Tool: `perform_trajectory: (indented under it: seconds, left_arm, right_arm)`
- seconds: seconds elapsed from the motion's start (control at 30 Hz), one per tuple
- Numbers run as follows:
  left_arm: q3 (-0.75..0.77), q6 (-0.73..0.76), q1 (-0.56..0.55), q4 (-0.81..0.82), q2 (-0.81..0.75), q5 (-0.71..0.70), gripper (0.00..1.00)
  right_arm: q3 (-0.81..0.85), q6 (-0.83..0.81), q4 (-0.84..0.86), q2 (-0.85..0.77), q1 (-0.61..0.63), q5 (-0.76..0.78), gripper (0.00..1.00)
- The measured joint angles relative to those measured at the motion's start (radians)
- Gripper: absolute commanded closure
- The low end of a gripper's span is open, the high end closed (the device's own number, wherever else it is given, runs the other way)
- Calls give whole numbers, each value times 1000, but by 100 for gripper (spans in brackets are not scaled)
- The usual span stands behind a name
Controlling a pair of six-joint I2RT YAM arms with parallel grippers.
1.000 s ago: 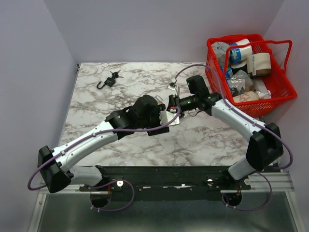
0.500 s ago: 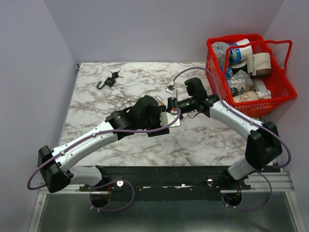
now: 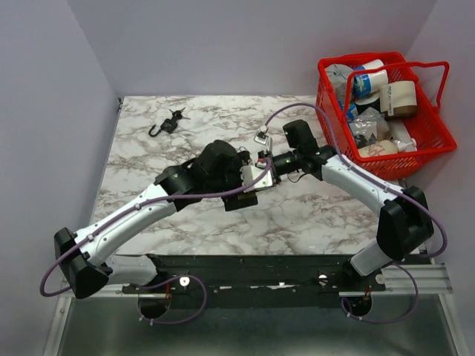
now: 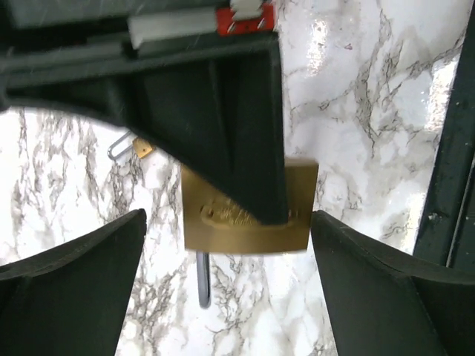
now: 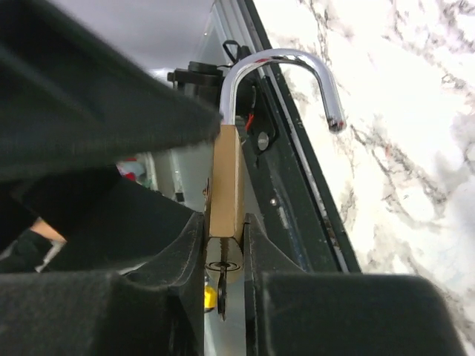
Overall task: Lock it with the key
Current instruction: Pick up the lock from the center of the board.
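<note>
My right gripper (image 5: 225, 237) is shut on a large brass padlock (image 5: 226, 178) and holds it above the table. Its silver shackle (image 5: 278, 63) stands open, with the free end loose. A dark key (image 5: 223, 289) sits in the keyhole on the underside. In the left wrist view the same padlock (image 4: 297, 211) hangs between the fingers of my open left gripper (image 4: 230, 297), touching neither finger. In the top view both grippers meet mid-table, the left (image 3: 249, 185) and the right (image 3: 266, 165). A tiny bunch of black-headed keys (image 3: 178, 114) lies at the back left.
A squat black padlock (image 3: 165, 126) lies beside the key bunch. A small brass padlock (image 4: 139, 147) lies on the marble, and also shows in the top view (image 3: 262, 136). A red basket (image 3: 434, 126) full of items stands at the right edge.
My left arm has shifted a little to the left and back. My right gripper, still holding the brass padlock, has barely moved.
</note>
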Motion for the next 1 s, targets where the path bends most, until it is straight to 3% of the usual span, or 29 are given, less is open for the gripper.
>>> perform_trajectory:
  seconds: [0.3,0.5,0.67,0.9,1.0]
  left_arm:
    - [-15,-70,259,44,-268,101,1]
    - [-122,-7,270,84,-452,217,9]
    - [-121,22,285,71,-437,334,13]
    - [-123,1,283,135,-458,459,29]
    - [-90,-35,275,184,-422,484,29]
  right_arm:
    - [19,-219,-82,-108,-113,-18,99]
    - [66,-328,-80,-232,-111,-101,99]
    - [66,-377,-67,-308,-108,-132,99]
    - [66,-425,-47,-363,-101,-143,99]
    - [66,-462,-47,-378,-91,-148,99]
